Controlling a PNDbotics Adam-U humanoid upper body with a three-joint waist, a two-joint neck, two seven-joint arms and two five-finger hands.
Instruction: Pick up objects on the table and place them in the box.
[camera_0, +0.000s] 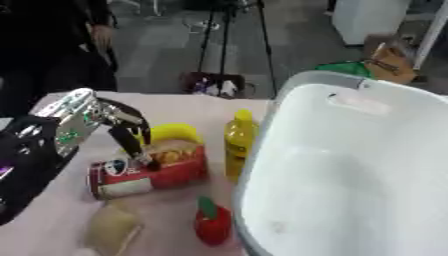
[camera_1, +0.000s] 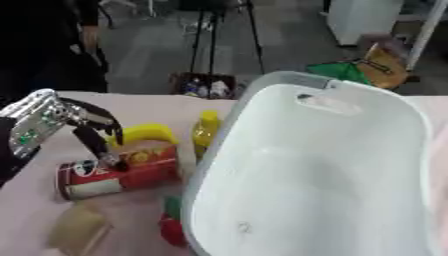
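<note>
One robot hand (camera_0: 122, 131) was in view, your left, coming in from the left edge over the pale pink tabletop (camera_0: 52, 215). Its dark fingers (camera_0: 136, 147) were curled down onto the red chip can (camera_0: 149, 172), which lay on its side, touching it near the top; whether they actually gripped it, I couldn't tell. Right robot hand showed nowhere. Behind the can sat a yellow banana (camera_0: 175, 132). A yellow bottle (camera_0: 238, 142) stood upright just beside the white box (camera_0: 350, 170), near its left wall. A red fruit with a green top (camera_0: 213, 222) lay close to the box's near corner. A tan, bread-like piece (camera_0: 114, 227) rested at the near edge. Box interior looked bare white.
</note>
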